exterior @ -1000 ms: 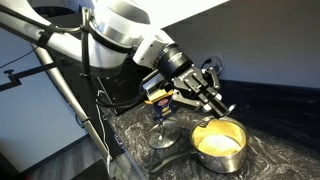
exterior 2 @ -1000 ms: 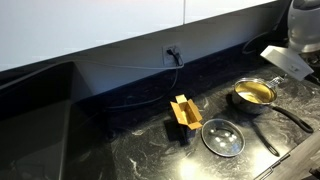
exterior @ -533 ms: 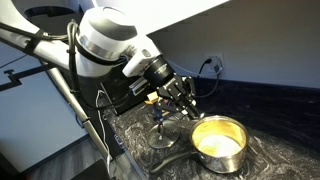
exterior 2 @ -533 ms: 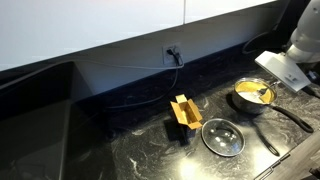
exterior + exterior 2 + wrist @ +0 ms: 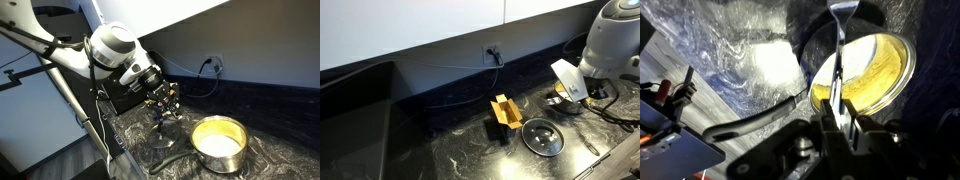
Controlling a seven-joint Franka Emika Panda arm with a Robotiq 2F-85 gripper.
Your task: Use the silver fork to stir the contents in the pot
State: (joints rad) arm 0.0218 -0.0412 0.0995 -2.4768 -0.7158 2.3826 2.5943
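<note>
At the bottom of the wrist view, the gripper (image 5: 840, 126) is clamped tight on the silver fork (image 5: 840, 60), which crosses the pot (image 5: 906, 82) at its rim; its inner walls are yellow, on a marbled counter (image 5: 272, 160)

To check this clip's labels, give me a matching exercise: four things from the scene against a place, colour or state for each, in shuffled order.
Things:
1 silver fork
2 pot
3 round lid
4 wall socket

Descriptions:
A golden-yellow inside
B up on the back wall
C clamped in the pincer
D lying flat on the dark counter

Pairs: 1-C, 2-A, 3-D, 4-B
</note>
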